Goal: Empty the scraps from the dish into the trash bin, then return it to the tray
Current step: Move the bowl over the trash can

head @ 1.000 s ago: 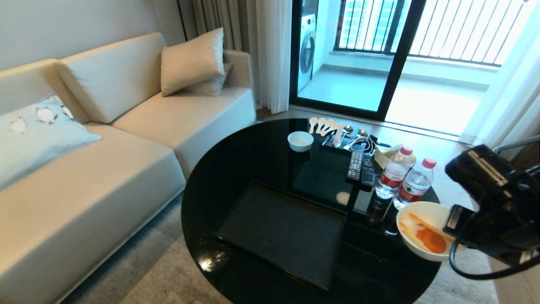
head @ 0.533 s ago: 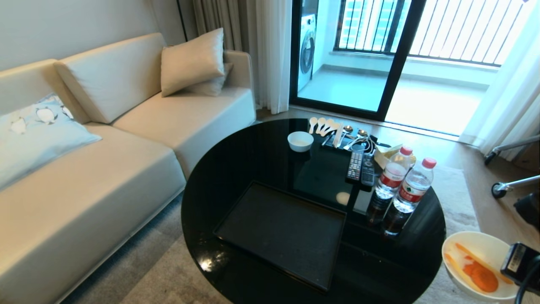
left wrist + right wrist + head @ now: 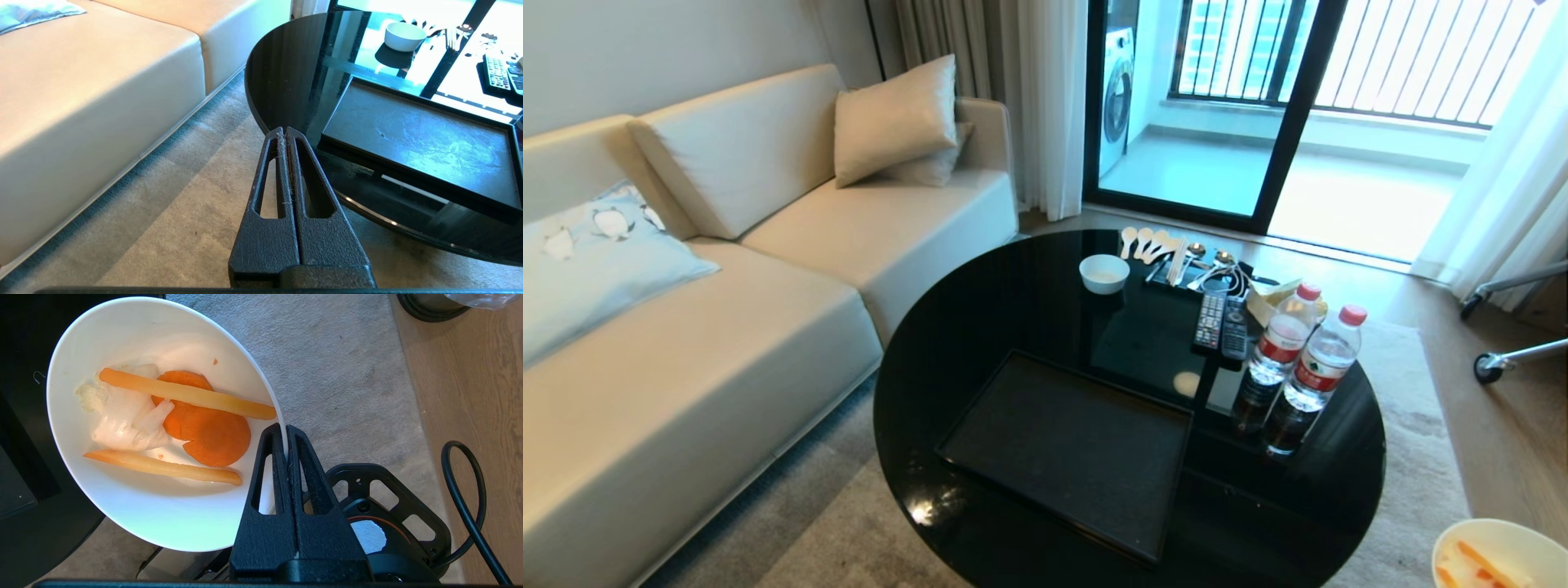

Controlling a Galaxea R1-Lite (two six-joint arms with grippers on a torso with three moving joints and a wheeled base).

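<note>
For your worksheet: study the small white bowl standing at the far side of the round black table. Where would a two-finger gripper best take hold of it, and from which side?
Grip the small white bowl by its thin rim, one finger inside and one outside, coming down from above on its sofa side. It stands upright and open, and the spoons crowd its other side. The right gripper holds the dish the same way.

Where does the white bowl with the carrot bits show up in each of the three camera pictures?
Head view: the bowl sits at the bottom right corner, cut off by the picture's edge, beyond the table's rim.
Left wrist view: not in it; the white bowl there is a different, smaller one.
Right wrist view: it fills the picture's left, its rim pinched by the right gripper.
Shared landmark: the black table.
</note>
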